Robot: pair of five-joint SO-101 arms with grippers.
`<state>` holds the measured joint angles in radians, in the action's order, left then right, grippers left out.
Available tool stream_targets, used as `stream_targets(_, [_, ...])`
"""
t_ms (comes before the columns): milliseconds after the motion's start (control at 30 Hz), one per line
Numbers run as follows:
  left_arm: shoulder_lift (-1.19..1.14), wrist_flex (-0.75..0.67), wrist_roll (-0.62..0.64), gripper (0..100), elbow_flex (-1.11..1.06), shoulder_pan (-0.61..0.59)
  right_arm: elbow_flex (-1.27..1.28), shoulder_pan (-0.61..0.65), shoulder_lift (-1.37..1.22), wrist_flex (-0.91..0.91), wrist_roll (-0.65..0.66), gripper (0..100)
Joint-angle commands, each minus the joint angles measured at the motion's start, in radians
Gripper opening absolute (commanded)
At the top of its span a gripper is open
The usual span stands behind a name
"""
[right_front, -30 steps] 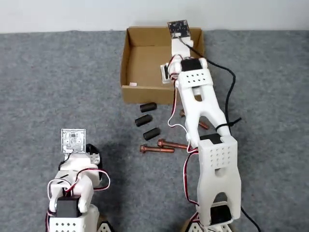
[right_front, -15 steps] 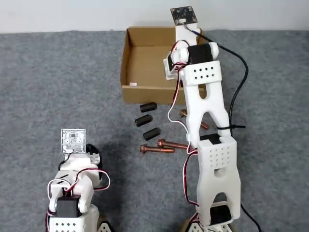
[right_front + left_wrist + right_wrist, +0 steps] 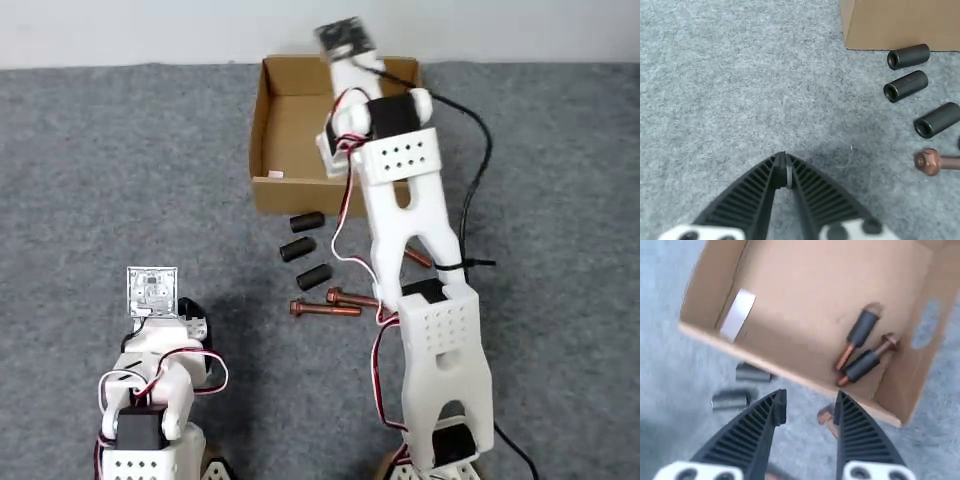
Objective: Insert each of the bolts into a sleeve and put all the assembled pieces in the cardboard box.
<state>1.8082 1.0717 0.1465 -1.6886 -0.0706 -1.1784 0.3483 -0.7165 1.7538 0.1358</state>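
Two assembled bolt-and-sleeve pieces (image 3: pixel 858 335) (image 3: pixel 865 362) lie inside the cardboard box (image 3: pixel 805 285), toward one corner. My right gripper (image 3: pixel 811 402) hangs open and empty above the box's front wall. In the high view the right arm reaches over the cardboard box (image 3: pixel 290 120). Three black sleeves (image 3: pixel 307 221) (image 3: pixel 297 248) (image 3: pixel 314 275) lie in front of the box, with two copper bolts (image 3: pixel 325 309) (image 3: pixel 350 297) beside them and a third bolt (image 3: pixel 418 258) partly under the arm. My left gripper (image 3: pixel 783 170) is shut and empty over bare carpet, well short of the sleeves (image 3: pixel 905 85).
Grey carpet covers the table. A white label (image 3: pixel 737 315) lies on the box's floor. The right arm's cables (image 3: pixel 480 150) hang beside the box. The left arm's base sits at the near left.
The right arm has swung left, from the box's right edge toward its middle. The left arm, sleeves and bolts have stayed put.
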Motion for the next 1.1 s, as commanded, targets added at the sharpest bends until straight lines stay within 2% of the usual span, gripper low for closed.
stream_targets(0, [0.008,-0.028,-0.003,0,0.004,-0.006,0.199,0.027,0.186,0.044,0.097,15.4])
stream_targets(167, [0.008,-0.028,-0.003,0,0.004,-0.006,0.491,0.062,0.306,0.041,0.222,15.4])
stream_targets(300, [0.008,-0.028,-0.003,0,0.004,-0.006,0.594,0.11,0.309,0.041,0.41,15.7])
stream_targets(433, [0.008,-0.028,-0.003,0,0.004,-0.006,0.663,0.168,0.278,0.028,0.539,15.8])
stream_targets(833, [0.008,-0.028,-0.005,0,0.004,-0.006,0.663,0.199,0.081,-0.018,0.652,16.0])
stream_targets(1000, [0.008,-0.028,-0.005,0,0.004,-0.006,0.663,0.2,0.062,-0.039,0.652,23.7])
stream_targets(1067, [0.008,-0.028,-0.005,0,0.004,-0.006,0.663,0.203,0.062,-0.058,0.652,23.8])
